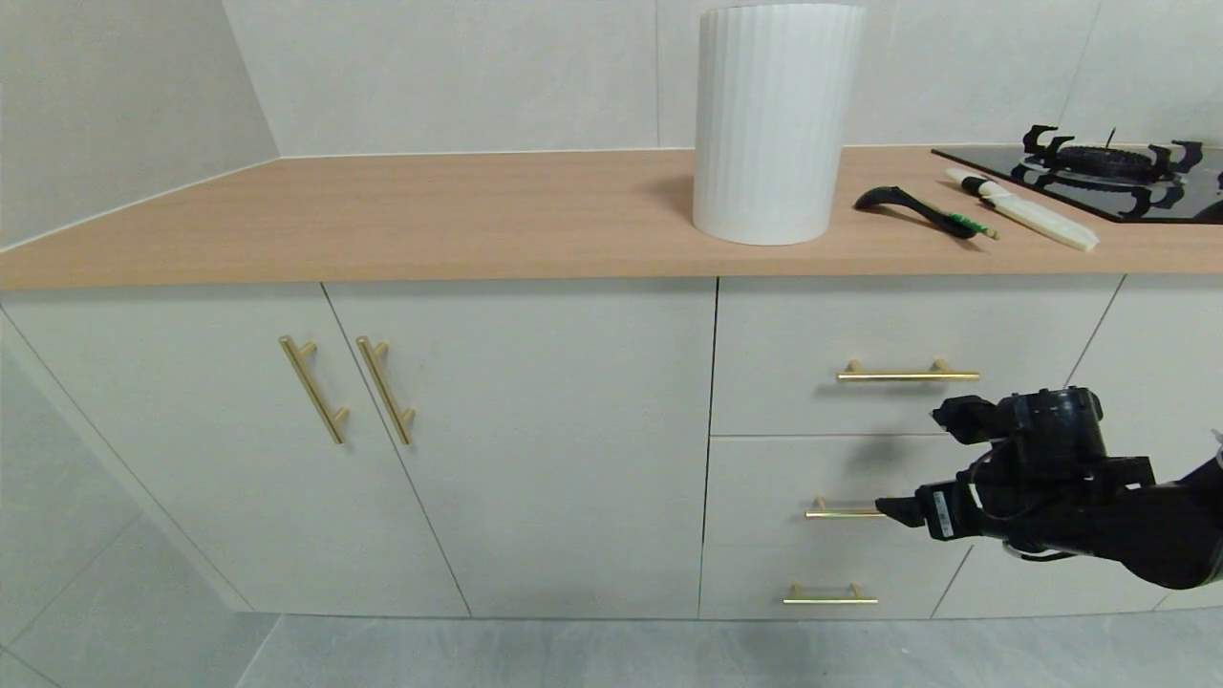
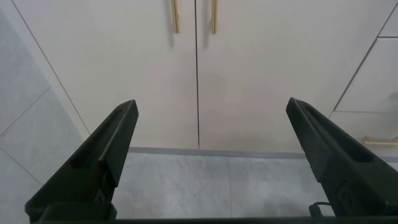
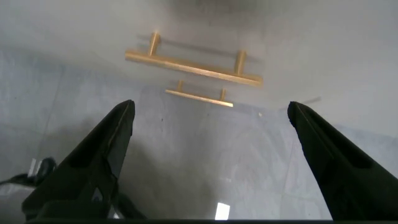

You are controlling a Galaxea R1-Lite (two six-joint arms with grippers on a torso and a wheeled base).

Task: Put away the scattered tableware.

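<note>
We see our right end effector (image 1: 912, 461) released at lower right beside the middle drawer handle (image 1: 841, 512), and our left end effector (image 2: 211, 109) released before cabinet doors (image 2: 261, 74).

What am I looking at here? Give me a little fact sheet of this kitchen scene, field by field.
Place: wooden countertop over pale cabinets
Tableware out: black utensil and long white utensil, lying beside the stove
Also on counter: tall white ribbed container
Right gripper: open, close to the middle drawer handle, not gripping it
Left gripper: open, facing the double cabinet doors
Drawers: all shut
</note>
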